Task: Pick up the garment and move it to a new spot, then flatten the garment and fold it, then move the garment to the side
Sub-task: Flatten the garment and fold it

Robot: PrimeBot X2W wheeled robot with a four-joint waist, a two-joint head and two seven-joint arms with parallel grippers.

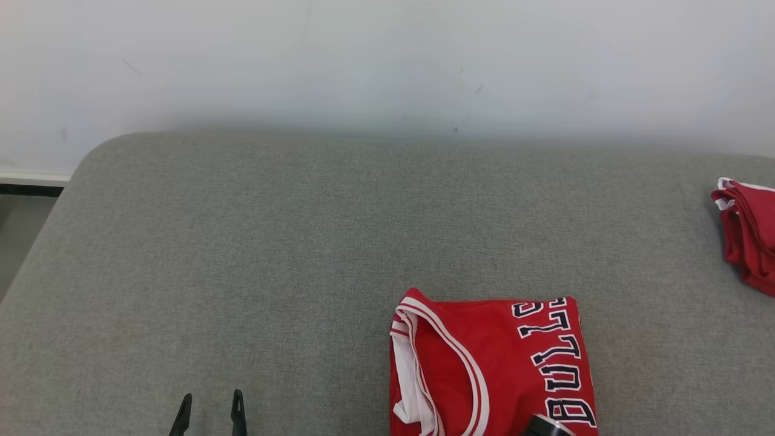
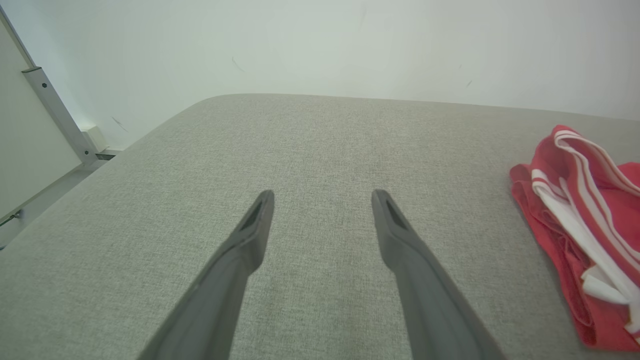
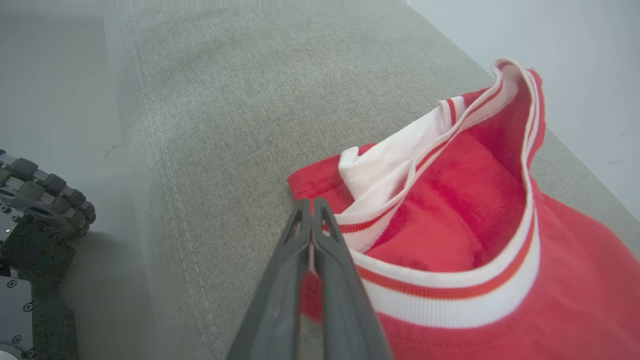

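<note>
- A red jersey [image 1: 484, 363] with white-and-red trim and dark "BULLS" lettering is seen lying folded on a grey upholstered surface [image 1: 272, 254].
- The jersey is placed at the near edge of the surface, right of centre; its near end is cut off by the bottom of the head view.
- The trimmed opening is turned to the left, and white lining is shown there.
- The right hand [image 3: 311, 202] is seen pinched tight, fingers [image 3: 280, 300] pressed together on the jersey's [image 3: 475, 225] near-left edge; a sliver of white fabric is caught between them.
- The left hand [image 1: 212, 395] is held wide open, nothing between its fingers.
- It is positioned over bare surface at the near edge, well left of the jersey.
- In the left wrist view the left hand [image 2: 322, 192] is spread over grey fabric, and the jersey [image 2: 545, 210] is seen off to the right, apart from it.
- A second red garment [image 1: 751, 236] with white trim is bunched at the far right edge of the surface, well apart from the jersey.
- A white wall [image 1: 387, 60] is seen behind the surface's far edge.
</note>
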